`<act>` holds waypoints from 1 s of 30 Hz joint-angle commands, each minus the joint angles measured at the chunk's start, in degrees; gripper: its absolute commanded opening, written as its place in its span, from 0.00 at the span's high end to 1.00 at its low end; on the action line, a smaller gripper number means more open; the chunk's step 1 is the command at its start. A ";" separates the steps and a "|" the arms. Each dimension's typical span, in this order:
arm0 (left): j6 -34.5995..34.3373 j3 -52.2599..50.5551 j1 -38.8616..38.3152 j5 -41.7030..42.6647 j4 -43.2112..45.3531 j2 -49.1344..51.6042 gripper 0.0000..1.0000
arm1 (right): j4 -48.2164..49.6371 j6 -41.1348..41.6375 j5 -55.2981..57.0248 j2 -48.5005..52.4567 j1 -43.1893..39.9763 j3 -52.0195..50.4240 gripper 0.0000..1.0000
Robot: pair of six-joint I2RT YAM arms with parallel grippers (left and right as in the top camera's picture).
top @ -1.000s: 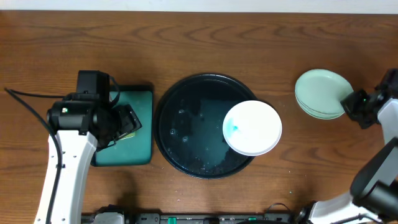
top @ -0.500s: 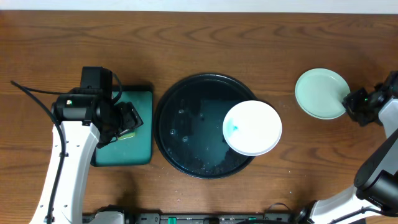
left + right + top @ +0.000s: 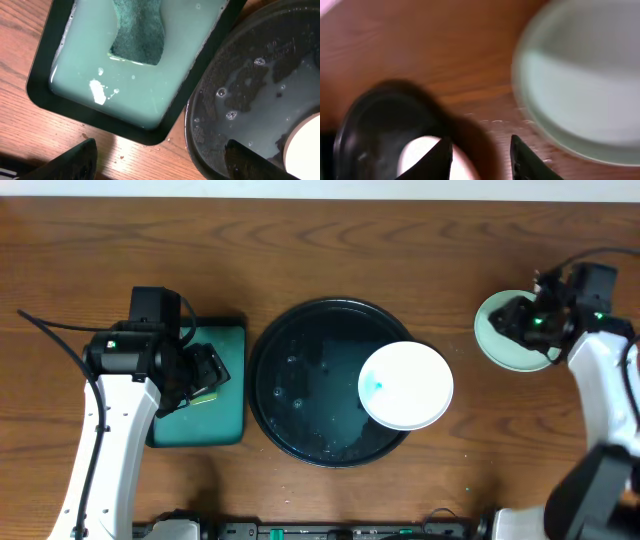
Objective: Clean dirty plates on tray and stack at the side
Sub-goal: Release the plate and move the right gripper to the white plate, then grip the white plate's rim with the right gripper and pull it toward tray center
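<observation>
Seen from overhead, the black tray [image 3: 268,380] sits mid-table. The white plate [image 3: 410,395] lies on its right part with its right edge riding over the rim, so it likely sits a touch tilted. Being round, it has no long axis; it faces up, with a blue smear [image 3: 377,387] on its left half. The mint plates [image 3: 508,356] lie as one flat pile on the table [image 3: 330,240] at the far right, well apart from the tray, with the right gripper [image 3: 512,320] over them. The left gripper [image 3: 205,375] hangs over the teal tray [image 3: 225,430] at the left, whose long axis runs near to far.

In the left wrist view, the left fingers [image 3: 75,160] are spread wide with nothing between them. Beneath lie milky liquid and a green sponge [image 3: 137,30] at one end of the teal tray, and the black tray's wet floor is just beside it.

The right wrist view is blurred. Its fingers seem parted with nothing gripped, and the mint pile is just beyond them.

I judge the step in hand to be clearing the pile and turning to the white plate. To do it well, raise the right gripper straight up so it cannot nudge the pile. Then take the white plate by its overhanging right edge, keep it level, and let the left bring the sponge to the smeared half.
</observation>
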 commanded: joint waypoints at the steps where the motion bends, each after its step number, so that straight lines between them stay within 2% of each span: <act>1: 0.37 -0.13 -0.13 -0.72 -0.37 0.17 0.19 | -3.80 -2.67 4.48 -9.46 6.54 1.03 0.67; 3: 0.37 -0.13 -0.13 -0.72 -0.39 0.17 0.19 | -5.77 -2.67 3.54 -12.39 9.27 1.03 0.67; 4: 0.37 -0.13 -0.13 -0.72 -0.39 0.17 0.19 | -6.86 -2.67 2.05 -13.68 10.54 1.03 0.63; 5: 0.37 -0.13 -0.13 -0.72 -0.39 0.17 0.19 | -7.76 -2.69 0.37 -14.62 11.39 1.03 0.49; 7: 0.37 -0.13 -0.13 -0.72 -0.44 0.17 0.19 | -9.40 -2.69 -2.47 -16.28 12.63 1.03 0.07; 9: 0.37 -0.13 -0.13 -0.70 -0.44 0.17 0.19 | -10.99 -2.69 -4.81 -17.29 13.42 1.01 0.07; 10: 0.37 -0.13 -0.13 -0.72 -0.46 0.17 0.19 | -11.63 -2.67 -5.40 -17.46 13.60 1.01 0.12; 11: 0.37 -0.13 -0.13 -0.72 -0.59 0.17 0.19 | -12.55 -2.67 -5.77 -17.55 13.84 1.01 0.27; 12: 0.37 -0.13 -0.13 -0.72 -0.61 0.17 0.19 | -13.18 -2.58 -5.46 -17.53 13.88 0.96 0.64; 13: 0.37 -0.13 -0.13 -0.70 -0.63 0.17 0.19 | -14.03 -1.60 -4.42 -17.38 13.88 0.90 0.80; 14: 0.37 -0.13 -0.13 -0.70 -0.61 0.17 0.19 | -15.58 0.59 -1.79 -17.14 13.86 0.85 0.84; 16: 0.35 -0.13 -0.13 -0.70 -0.61 0.17 0.19 | -19.21 4.72 5.27 -16.50 13.86 0.79 0.79; 18: 0.37 -0.13 -0.13 -0.70 -0.61 0.17 0.19 | -22.45 6.99 11.65 -15.72 13.86 0.33 0.63; 19: 0.37 -0.13 -0.13 -0.70 -0.61 0.17 0.19 | -23.37 7.76 13.22 -15.39 13.86 -0.09 0.60; 24: 0.37 -0.13 -0.13 -0.72 -0.61 0.17 0.19 | -23.43 8.11 13.51 -12.61 14.01 -5.35 0.44; 26: 0.37 -0.13 -0.13 -0.72 -0.61 0.17 0.19 | -21.53 8.11 12.98 -11.82 14.05 -8.07 0.40; 30: 0.39 -0.13 -0.13 -0.72 -0.61 0.17 0.19 | -15.23 8.44 9.70 -10.82 14.05 -14.27 0.42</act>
